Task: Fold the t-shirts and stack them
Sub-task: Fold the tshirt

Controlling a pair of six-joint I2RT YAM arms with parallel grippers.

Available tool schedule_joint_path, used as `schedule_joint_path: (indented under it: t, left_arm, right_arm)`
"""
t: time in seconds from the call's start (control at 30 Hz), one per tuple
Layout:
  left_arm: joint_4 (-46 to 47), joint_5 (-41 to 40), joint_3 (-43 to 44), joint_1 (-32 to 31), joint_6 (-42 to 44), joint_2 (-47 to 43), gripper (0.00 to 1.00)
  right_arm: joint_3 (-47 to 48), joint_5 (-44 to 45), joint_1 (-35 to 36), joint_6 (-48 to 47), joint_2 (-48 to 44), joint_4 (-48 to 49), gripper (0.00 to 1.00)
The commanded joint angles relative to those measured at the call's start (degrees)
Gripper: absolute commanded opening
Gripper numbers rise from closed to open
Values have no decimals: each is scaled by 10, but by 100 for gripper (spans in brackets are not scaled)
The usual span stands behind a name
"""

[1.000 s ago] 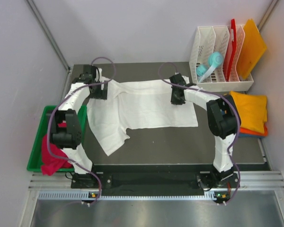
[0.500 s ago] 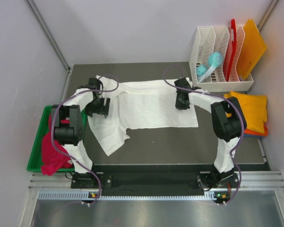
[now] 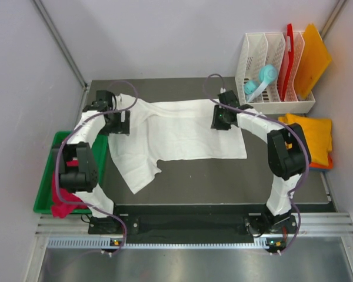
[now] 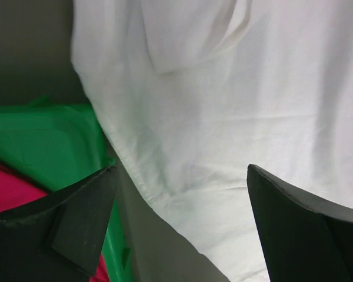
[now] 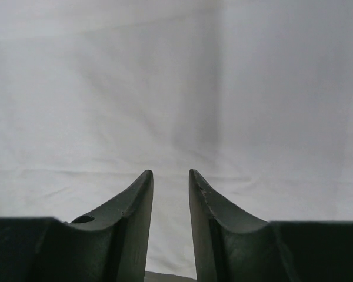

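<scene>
A large white t-shirt lies spread on the dark table, with one sleeve trailing toward the near left. My left gripper hovers over its far-left edge, jaws wide open and empty; in the left wrist view the white cloth lies below them. My right gripper is over the shirt's far-right part, jaws only slightly apart with nothing between them, above flat white cloth. A crimson-pink shirt lies in the green bin. A yellow-orange shirt lies folded at the right on an orange one.
The green bin stands off the table's left edge and also shows in the left wrist view. A white rack at the back right holds a teal roll, a red board and an orange board.
My left gripper has moved slightly toward the near side, still over the shirt's far-left edge. My right gripper has shifted slightly over the shirt's far-right part. The shirt lies much as before.
</scene>
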Motion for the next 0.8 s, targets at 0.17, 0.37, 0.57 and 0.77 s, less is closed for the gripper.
schedule_joint_path:
  t: [0.17, 0.37, 0.57, 0.77]
  left_arm:
    - [15, 72, 191, 5, -14, 80, 79]
    - [42, 119, 276, 0, -30, 179, 55]
    - [85, 148, 295, -28, -19, 224, 61]
    - [100, 155, 322, -40, -24, 255, 63]
  right_arm:
    - [97, -65, 69, 0, -53, 57, 27]
    - [56, -16, 103, -30, -119, 25, 23]
    - [15, 23, 110, -32, -183, -6, 23]
    - [-32, 38, 112, -21, -224, -5, 23]
